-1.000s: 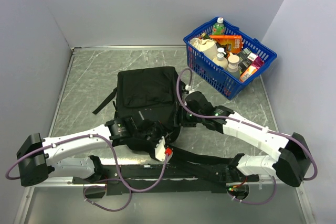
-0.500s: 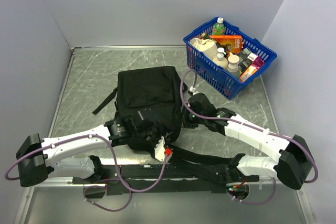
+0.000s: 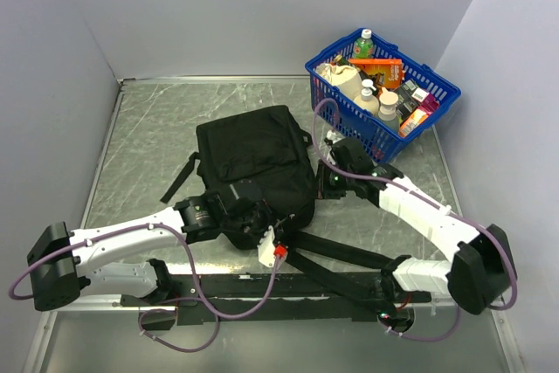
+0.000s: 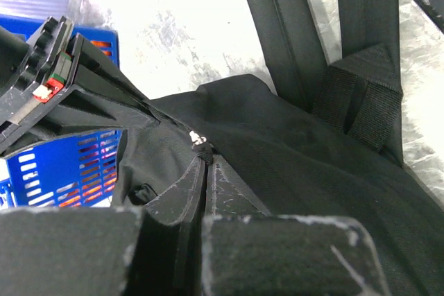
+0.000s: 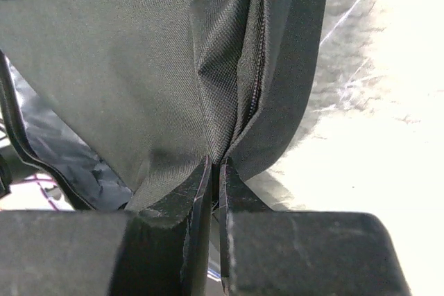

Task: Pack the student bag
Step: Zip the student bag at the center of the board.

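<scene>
The student bag [image 3: 253, 159], a soft black backpack, lies flat at mid-table, its long straps [image 3: 341, 255] trailing toward the arm bases. My left gripper [image 3: 258, 216] is at the bag's near edge. In the left wrist view its jaws [image 4: 205, 161] are shut on the bag's zipper pull [image 4: 200, 141]. My right gripper [image 3: 325, 185] is at the bag's right side. The right wrist view shows it [image 5: 216, 164] shut on a fold of the bag's fabric [image 5: 139, 67] beside the zipper seam.
A blue mesh basket [image 3: 437, 93] full of bottles and boxes stands at the back right, close behind the right arm, and also shows in the left wrist view [image 4: 62, 164]. One loose strap [image 3: 175, 176] lies left of the bag. Walls enclose the table.
The right gripper has shut on the bag's right edge and moved right and back. The bag has turned and shifted with it, and the straps have drawn out. The left gripper stays shut.
</scene>
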`<state>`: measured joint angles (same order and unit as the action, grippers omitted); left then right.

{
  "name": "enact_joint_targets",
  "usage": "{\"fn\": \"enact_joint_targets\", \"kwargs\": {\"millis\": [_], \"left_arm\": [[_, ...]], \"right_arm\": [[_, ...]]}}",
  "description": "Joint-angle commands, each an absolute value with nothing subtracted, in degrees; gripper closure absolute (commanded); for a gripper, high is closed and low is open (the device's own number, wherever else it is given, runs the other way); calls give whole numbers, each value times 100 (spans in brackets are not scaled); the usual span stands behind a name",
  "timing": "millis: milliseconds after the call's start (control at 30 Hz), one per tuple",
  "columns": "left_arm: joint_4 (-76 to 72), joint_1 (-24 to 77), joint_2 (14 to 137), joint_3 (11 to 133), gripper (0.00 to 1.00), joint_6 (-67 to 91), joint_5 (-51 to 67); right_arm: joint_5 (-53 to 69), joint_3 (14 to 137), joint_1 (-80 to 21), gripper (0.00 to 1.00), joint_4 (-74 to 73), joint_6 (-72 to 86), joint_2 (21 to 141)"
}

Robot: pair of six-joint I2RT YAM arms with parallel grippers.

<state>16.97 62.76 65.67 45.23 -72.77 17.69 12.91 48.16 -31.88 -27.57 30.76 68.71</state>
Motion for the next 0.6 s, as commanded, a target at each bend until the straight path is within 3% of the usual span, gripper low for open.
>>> {"fn": "enact_joint_targets", "kwargs": {"millis": [0,200,233,300,367,400,567], "left_arm": [[1819,6346,6495,4693,99,-7181,2180],[1872,6346,6372,4623,99,-7119,2188],[1855,6346,6346,4614,99,-7110,2180],[1820,6346,6320,4553,99,-7110,2153],[1697,6346,6310,4474,99,-7110,2136],[1661,6346,6311,4448,99,-7128,2127],[1415,6354,6319,4351,99,-7119,2136]], "right_arm": [[440,5351,-2725,95,-2610,2268,7347],[228,5975,-2540,90,-2768,1995,7752],[281,5994,-2540,66,-2786,2039,7726],[439,5846,-2549,56,-2733,2153,7480],[729,5687,-2584,34,-2707,2433,7104],[799,5460,-2627,1,-2629,2556,6945],[685,4993,-3295,0,-2804,3339,6390]]}}
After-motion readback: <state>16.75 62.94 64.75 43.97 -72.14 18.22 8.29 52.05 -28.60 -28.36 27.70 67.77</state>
